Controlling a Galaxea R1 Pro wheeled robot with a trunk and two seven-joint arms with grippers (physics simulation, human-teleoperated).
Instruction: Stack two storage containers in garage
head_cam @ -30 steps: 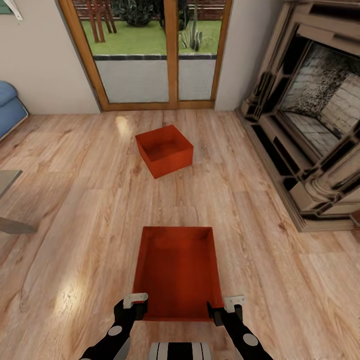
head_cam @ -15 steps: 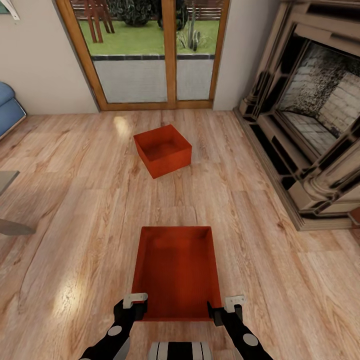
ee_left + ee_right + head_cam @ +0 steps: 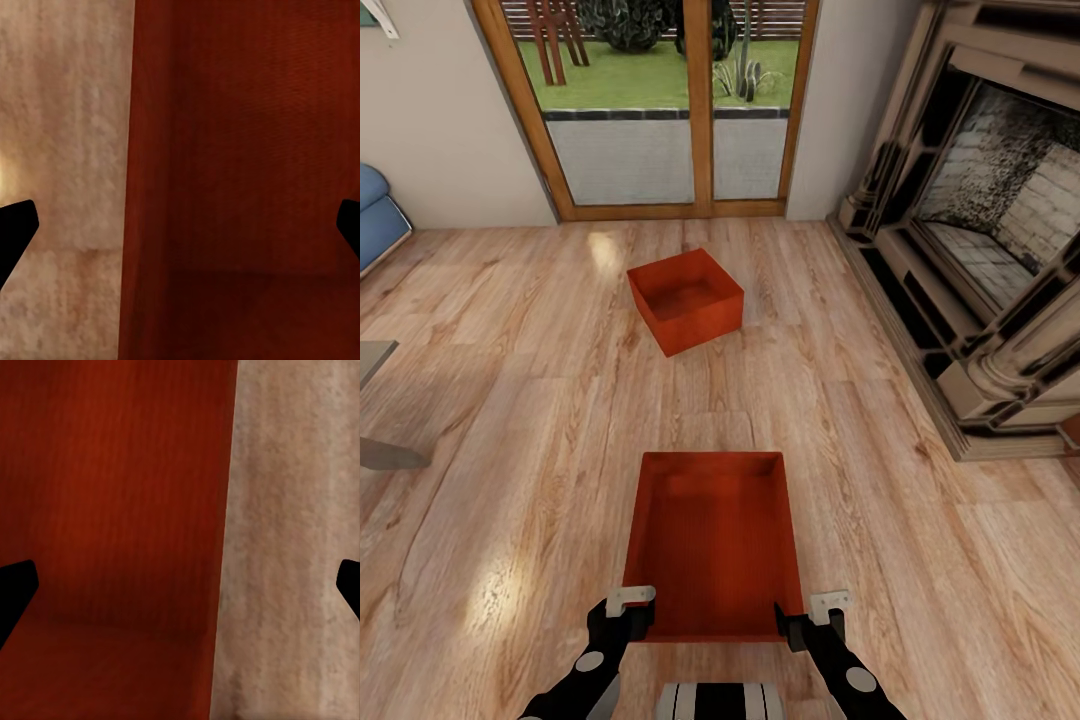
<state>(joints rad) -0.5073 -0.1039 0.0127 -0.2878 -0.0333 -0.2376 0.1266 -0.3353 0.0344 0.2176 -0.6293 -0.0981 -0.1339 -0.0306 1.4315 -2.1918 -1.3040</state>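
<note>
Jaws wide on both: left gripper and right gripper each straddle a near corner of the near storage container, not clamped. Far storage container sits on the wood floor near the glass doors, fireplace to its right.

No legible text, label, brand, number or sign appears on any surface in the three views.
</note>
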